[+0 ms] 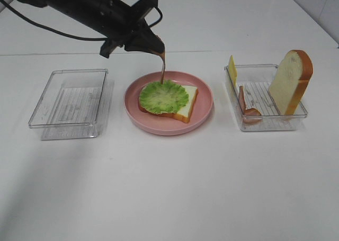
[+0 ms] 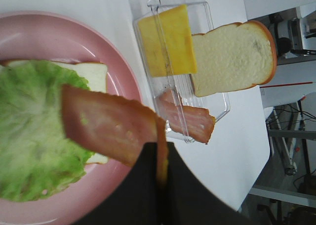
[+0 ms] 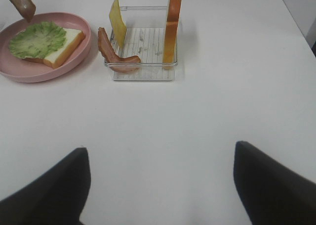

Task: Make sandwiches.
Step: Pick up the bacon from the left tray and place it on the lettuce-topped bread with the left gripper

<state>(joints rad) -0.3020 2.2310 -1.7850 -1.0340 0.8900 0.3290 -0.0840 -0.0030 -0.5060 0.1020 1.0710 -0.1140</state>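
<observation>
On the pink plate (image 1: 204, 111) lies the sandwich's bottom bread slice (image 1: 186, 109) with a green lettuce leaf (image 1: 164, 96) on top. My left gripper (image 1: 154, 46) hovers above the plate's far side, shut on a bacon strip (image 1: 162, 66) that hangs down, its lower end just over the lettuce. The left wrist view shows that bacon strip (image 2: 108, 123) over the lettuce (image 2: 29, 131), pinched in the left gripper (image 2: 160, 158). My right gripper (image 3: 160, 185) stands open and empty above bare table, well short of the food tray (image 3: 143, 75).
The clear tray (image 1: 265, 125) right of the plate holds an upright cheese slice (image 1: 232, 69), a bacon strip (image 1: 246, 107) and a leaning bread slice (image 1: 290, 82). An empty clear tray (image 1: 69, 100) sits left of the plate. Bare white table lies in front.
</observation>
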